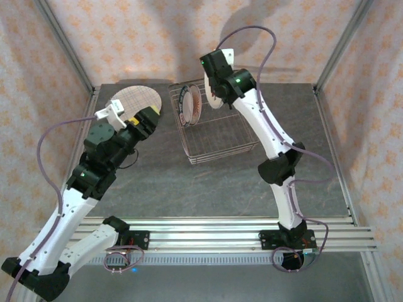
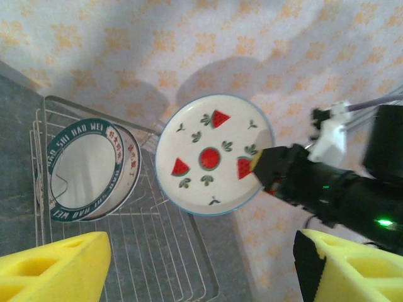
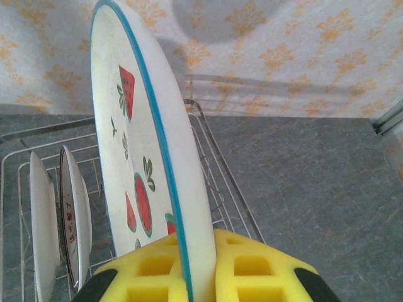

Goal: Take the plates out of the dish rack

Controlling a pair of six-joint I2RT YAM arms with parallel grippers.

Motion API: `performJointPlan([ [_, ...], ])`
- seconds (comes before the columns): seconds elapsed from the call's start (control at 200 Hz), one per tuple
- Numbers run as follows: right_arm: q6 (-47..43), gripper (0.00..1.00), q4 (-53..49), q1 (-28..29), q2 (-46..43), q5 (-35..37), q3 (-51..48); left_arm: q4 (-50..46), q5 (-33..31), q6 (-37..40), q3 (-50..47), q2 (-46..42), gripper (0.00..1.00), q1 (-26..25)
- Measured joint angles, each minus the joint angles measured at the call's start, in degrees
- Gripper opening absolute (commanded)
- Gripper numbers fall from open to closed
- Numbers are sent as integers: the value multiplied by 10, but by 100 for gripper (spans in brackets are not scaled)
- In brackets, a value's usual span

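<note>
White fruit-patterned plate (image 3: 135,157) stands on edge over the dish rack (image 2: 157,251), clamped at its rim by the right pincer (image 3: 189,267). Risk: the thin edge grip may pivot or slip, striking the dark-rimmed plate (image 2: 88,170) racked beside it. Left pincer (image 2: 201,270): wide, empty.

A dark grey table (image 1: 189,189) carries a wire dish rack (image 1: 220,148) near its far edge, with a beige checked plate (image 1: 135,99) lying left of the rack.
</note>
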Motion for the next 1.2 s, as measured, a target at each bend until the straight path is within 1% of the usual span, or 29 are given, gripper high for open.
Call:
performJointPlan([
  [0.21, 41, 0, -28, -22, -72, -22, -10, 38, 57, -43, 0, 77, 76, 0],
  [0.365, 72, 0, -50, -48, -118, -45, -13, 72, 99, -81, 2, 141, 76, -14],
  [0.606, 133, 0, -95, -87, -166, -104, -33, 182, 163, -176, 12, 246, 75, -31],
  [0.711, 158, 0, -102, -102, -194, -142, -68, 224, 190, -217, 31, 296, 75, -45],
  [0.911, 193, 0, -97, -126, -247, -218, -146, 305, 248, -301, 73, 387, 72, -66],
  [1.046, 210, 0, -84, -143, -279, -267, -195, 323, 273, -332, 100, 424, 70, -71],
  [1.141, 222, 0, -68, -155, -299, -299, -231, 329, 287, -345, 116, 437, 66, -71],
  [1.201, 230, 0, -56, -163, -310, -319, -255, 339, 292, -354, 121, 442, 61, -71],
])
